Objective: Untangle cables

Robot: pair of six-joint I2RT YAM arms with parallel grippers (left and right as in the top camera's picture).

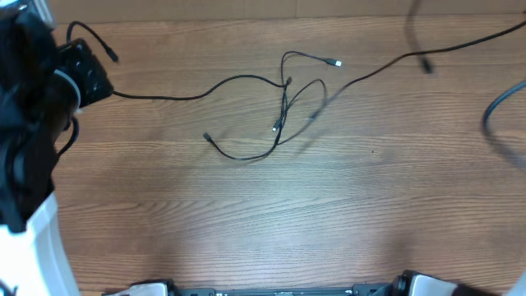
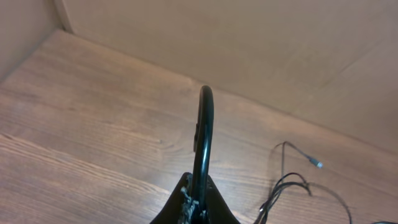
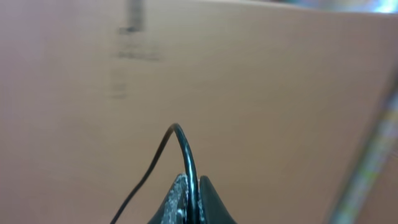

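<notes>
Thin black cables (image 1: 283, 107) lie tangled at the middle of the wooden table (image 1: 246, 205), with a silver plug (image 1: 336, 62) at the far end. One strand runs left to my left gripper (image 1: 92, 80), which is shut on it; the left wrist view shows that cable (image 2: 205, 124) arching up out of the closed jaws (image 2: 200, 202), with the tangle (image 2: 286, 186) at lower right. Another strand (image 1: 427, 56) rises toward the top right. My right gripper (image 3: 193, 200) is outside the overhead view and is shut on a thin black cable (image 3: 183, 143), held high.
Brown cardboard walls (image 2: 249, 37) stand behind the table. A thicker grey cable (image 1: 497, 111) hangs blurred at the right edge. Arm bases sit at the front edge (image 1: 148, 288) (image 1: 427, 285). The left arm's body fills the far left (image 1: 25, 123).
</notes>
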